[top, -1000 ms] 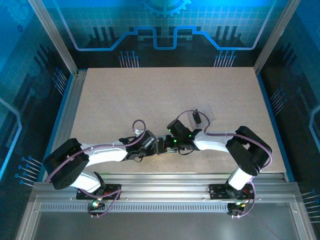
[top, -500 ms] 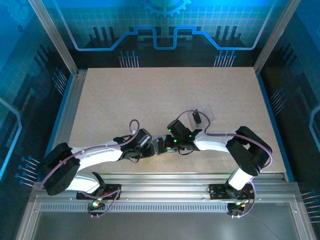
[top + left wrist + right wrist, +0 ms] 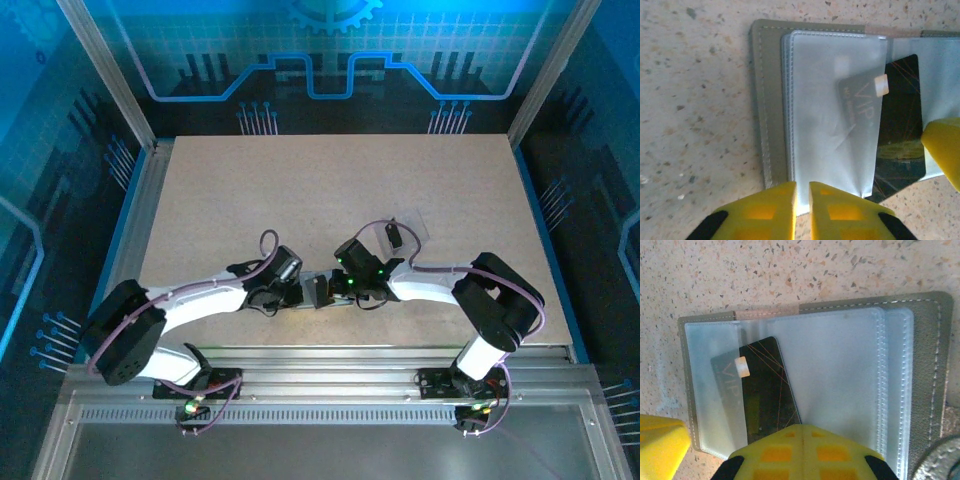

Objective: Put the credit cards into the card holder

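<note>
From above, the card holder (image 3: 318, 291) lay open on the table (image 3: 300, 190) toward 6 o'clock, close to the near edge. The left gripper (image 3: 300, 290) was at its 9 o'clock and the right gripper (image 3: 336, 287) at its 3 o'clock. A clear box (image 3: 405, 232) sat apart at about 1 o'clock from the holder. In the left wrist view the card holder (image 3: 767, 100) showed its grey stitched cover along 9 o'clock, with frosted clear sleeves (image 3: 825, 110) stacked on it. A black card (image 3: 900, 125) lay tilted toward 3 o'clock, its end marked "VIP" tucked under a sleeve and the rest dark and uncovered. The left gripper (image 3: 802, 192) sat at 6 o'clock over the sleeves' lower edge, its yellow fingers drawn almost together with only a slit between them. Whether plastic was pinched there could not be told. In the right wrist view the card holder (image 3: 927, 365) had its cover at 3 o'clock and the black card (image 3: 765, 390) at 8 o'clock, part under a sleeve. The right gripper (image 3: 802, 432) was closed, fingers almost touching, at 6 o'clock over the card's lower end, most likely holding a thin part of the holder between them.
</note>
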Robot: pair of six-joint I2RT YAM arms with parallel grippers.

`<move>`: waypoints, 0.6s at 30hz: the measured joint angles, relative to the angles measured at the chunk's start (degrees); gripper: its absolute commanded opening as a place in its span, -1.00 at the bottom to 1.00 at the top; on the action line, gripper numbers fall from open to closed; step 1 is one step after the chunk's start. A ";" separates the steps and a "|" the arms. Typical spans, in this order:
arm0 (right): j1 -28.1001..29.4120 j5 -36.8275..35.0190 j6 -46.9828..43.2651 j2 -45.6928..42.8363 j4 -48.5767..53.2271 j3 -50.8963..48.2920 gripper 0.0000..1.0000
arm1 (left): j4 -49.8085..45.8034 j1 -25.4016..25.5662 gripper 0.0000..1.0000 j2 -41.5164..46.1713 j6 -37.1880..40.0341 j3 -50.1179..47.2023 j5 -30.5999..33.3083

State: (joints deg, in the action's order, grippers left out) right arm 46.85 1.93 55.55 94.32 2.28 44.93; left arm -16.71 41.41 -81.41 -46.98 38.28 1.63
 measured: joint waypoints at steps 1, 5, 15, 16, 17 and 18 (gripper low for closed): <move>0.00 -0.07 0.17 -0.09 0.00 0.00 -1.00 | 0.55 0.00 -0.72 -0.90 0.35 0.04 -0.20; 0.00 -0.46 0.83 -0.63 -0.26 -0.11 -1.00 | 1.81 0.00 -0.73 -2.73 0.44 0.02 -0.61; 0.00 -1.03 1.95 -0.96 -0.81 -0.26 -1.00 | 7.17 -0.11 -0.73 -2.01 0.35 -2.86 -1.53; 0.00 -0.98 1.92 -0.96 -0.83 -0.26 -1.00 | 7.39 -0.11 -0.73 -1.88 0.35 -3.02 -1.53; 0.00 -0.90 1.88 -0.96 -0.83 -0.26 -0.97 | 7.58 -0.11 -0.73 -1.77 0.35 -3.19 -1.53; 0.00 -0.81 1.88 -0.96 -0.83 -0.26 -0.90 | 7.67 -0.11 -0.73 -1.68 0.35 -3.30 -1.53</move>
State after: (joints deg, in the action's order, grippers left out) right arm 46.85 1.13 57.43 93.36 1.45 44.66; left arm -9.04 41.30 -83.09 -46.63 34.98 0.10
